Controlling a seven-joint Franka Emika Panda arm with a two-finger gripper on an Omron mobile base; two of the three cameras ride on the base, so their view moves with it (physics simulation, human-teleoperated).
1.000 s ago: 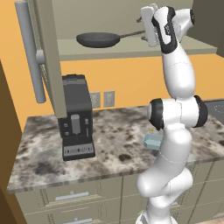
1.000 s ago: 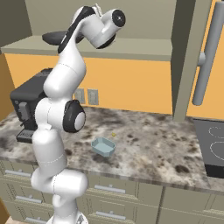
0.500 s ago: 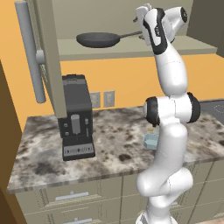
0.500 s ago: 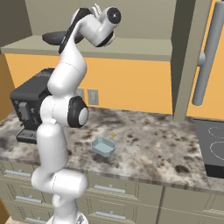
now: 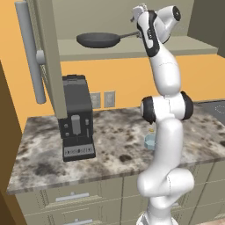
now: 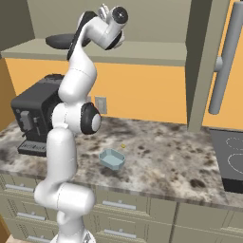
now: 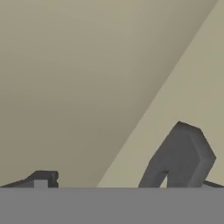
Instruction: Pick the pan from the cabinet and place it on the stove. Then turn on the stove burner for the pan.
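Vs the earlier frames: arm had swung a bit further left at the top, hand closer over the pan handle; pan, base and cameras had not shifted. Gripper (image 5: 137, 19) was up at the open cabinet (image 5: 132, 46), right at the end of the pan (image 5: 98, 40) handle, jaws spread wide and not closed on anything. Whether a finger touched the handle could not be told from the base views. In the hand view the fingertips (image 7: 181, 153) rose at the bottom edge against the beige cabinet wall, the end of the pan handle between them. Pan sat flat on the cabinet shelf, bowl to the left, handle pointing right toward the hand; in the right base view only its dark rim (image 6: 61, 41) showed behind the upper arm. Cabinet door (image 5: 46, 52) stood open at the left with its bar handle (image 5: 30, 50) facing out; a second door with a bar handle (image 6: 227, 57) hung at the right. Stove (image 6: 228, 154) was at the far right end of the counter (image 5: 114, 145), well apart from the pan, white rings visible on the black glass. A black coffee machine (image 5: 77, 118) stood on the counter below the shelf, left of the arm. A small light-blue tray (image 6: 112, 159) lay on the counter near the arm's base. Wall outlets (image 5: 102, 99) sat behind the machine.
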